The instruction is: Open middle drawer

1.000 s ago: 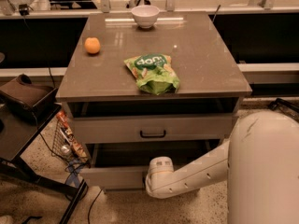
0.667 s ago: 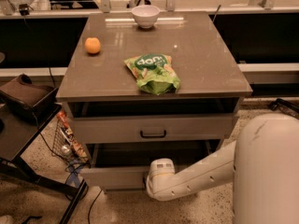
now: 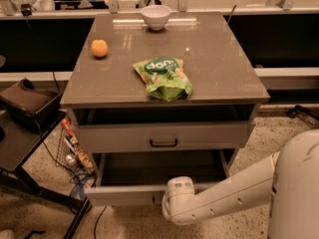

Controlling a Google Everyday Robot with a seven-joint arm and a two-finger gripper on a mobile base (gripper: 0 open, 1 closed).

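The middle drawer (image 3: 124,194) is the lower of the two grey fronts that show. It stands pulled out toward me, with its dark interior (image 3: 159,169) open to view. Its handle is hidden behind my arm. My gripper (image 3: 173,192) is at the centre of that front, covered by the rounded white wrist (image 3: 180,205). The white arm (image 3: 239,190) reaches in from the lower right. Above it, the upper grey drawer (image 3: 119,136) with a small black bar handle (image 3: 163,143) stands slightly out under the tabletop.
On the tabletop (image 3: 219,68) lie a green snack bag (image 3: 163,77), an orange (image 3: 99,48) and a white bowl (image 3: 155,16). A low black stand (image 3: 25,133) with a bag is at the left. Cables and clutter (image 3: 72,153) lie on the floor beside the cabinet.
The middle drawer's front has come a little further out toward me. My wrist has moved the same way with it, down in the view.
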